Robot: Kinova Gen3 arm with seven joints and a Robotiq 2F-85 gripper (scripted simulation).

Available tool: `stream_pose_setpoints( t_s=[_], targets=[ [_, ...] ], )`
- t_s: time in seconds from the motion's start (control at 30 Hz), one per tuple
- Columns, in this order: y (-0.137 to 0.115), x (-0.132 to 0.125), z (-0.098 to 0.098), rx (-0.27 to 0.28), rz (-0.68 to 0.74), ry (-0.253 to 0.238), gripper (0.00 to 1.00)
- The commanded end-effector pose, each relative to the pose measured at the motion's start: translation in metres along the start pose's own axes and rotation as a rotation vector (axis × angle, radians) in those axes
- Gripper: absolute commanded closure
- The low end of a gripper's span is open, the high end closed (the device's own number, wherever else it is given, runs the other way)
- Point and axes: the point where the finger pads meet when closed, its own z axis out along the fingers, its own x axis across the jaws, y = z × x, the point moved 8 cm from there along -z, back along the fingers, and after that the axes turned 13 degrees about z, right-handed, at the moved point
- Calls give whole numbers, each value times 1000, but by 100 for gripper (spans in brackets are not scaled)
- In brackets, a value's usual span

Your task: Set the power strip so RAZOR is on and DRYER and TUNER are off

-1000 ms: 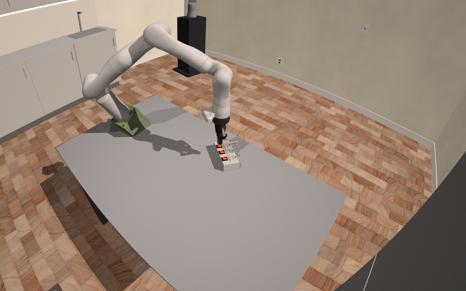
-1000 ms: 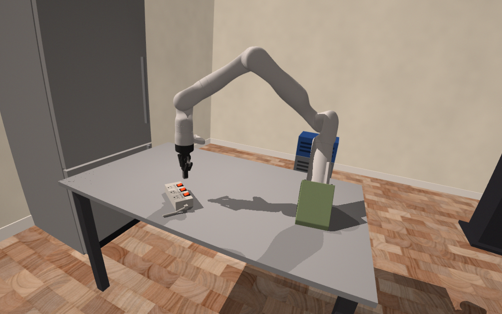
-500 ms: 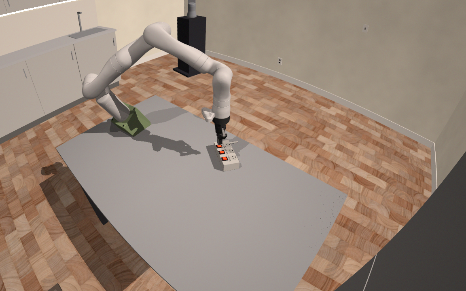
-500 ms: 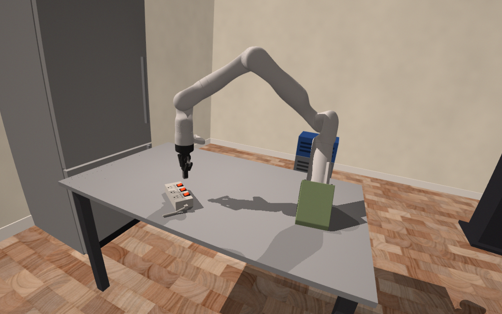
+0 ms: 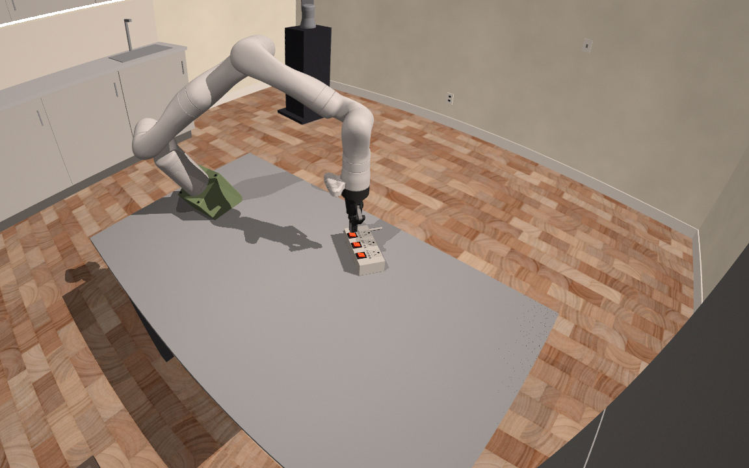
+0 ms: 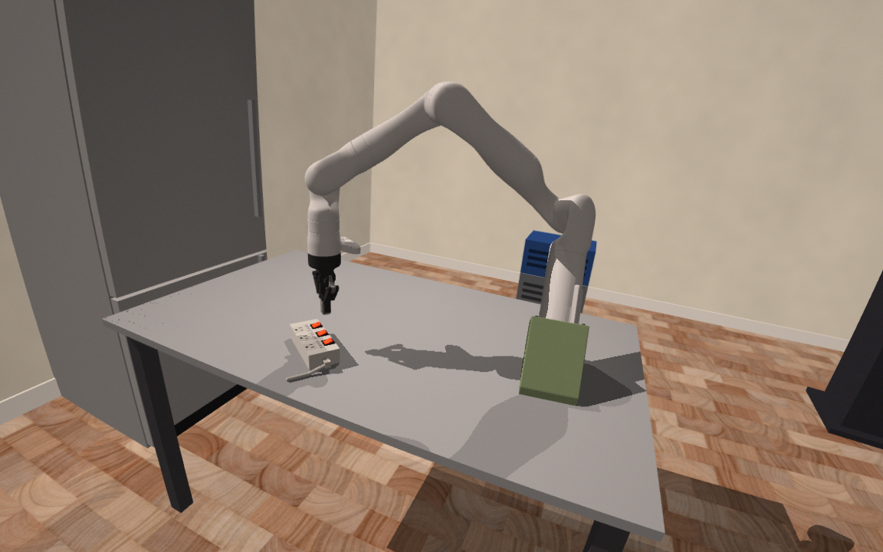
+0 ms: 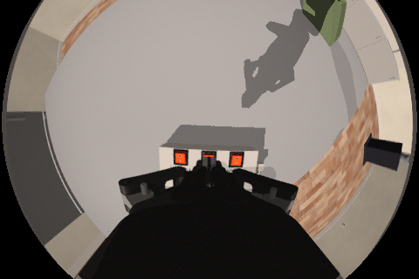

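A beige power strip [image 5: 371,267] [image 6: 323,356] [image 7: 166,153] lies right way up on the grey table, its three red rocker switches and its sockets facing up. In the wrist view one switch [image 7: 181,157] is on the left, the middle switch [image 7: 209,155] is partly hidden by my fingertips, and another switch [image 7: 236,159] is on the right. The labels and the on or off positions are too small to read. My gripper [image 5: 353,229] [image 6: 325,312] [image 7: 209,163] is shut with nothing between its fingers. It points down above the strip, in line with the middle switch in the wrist view.
A short cable [image 5: 374,228] [image 6: 305,375] leaves one end of the strip. The green arm base [image 5: 227,200] [image 6: 554,359] [image 7: 336,22] stands at the far end of the table [image 5: 284,349] [image 6: 417,302] [image 7: 131,52]. A tall dark cabinet [image 6: 170,137] stands beyond the other end.
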Motion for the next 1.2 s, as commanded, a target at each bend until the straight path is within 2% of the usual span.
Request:
stream_pose_setpoints(
  t_s=[0.0, 0.47, 1.17],
  targets=[
    [0, 0, 0, -2, 0, 0, 100],
    [1, 0, 9, -2, 0, 0, 100],
    [1, 0, 33, -2, 0, 0, 100]
  ],
)
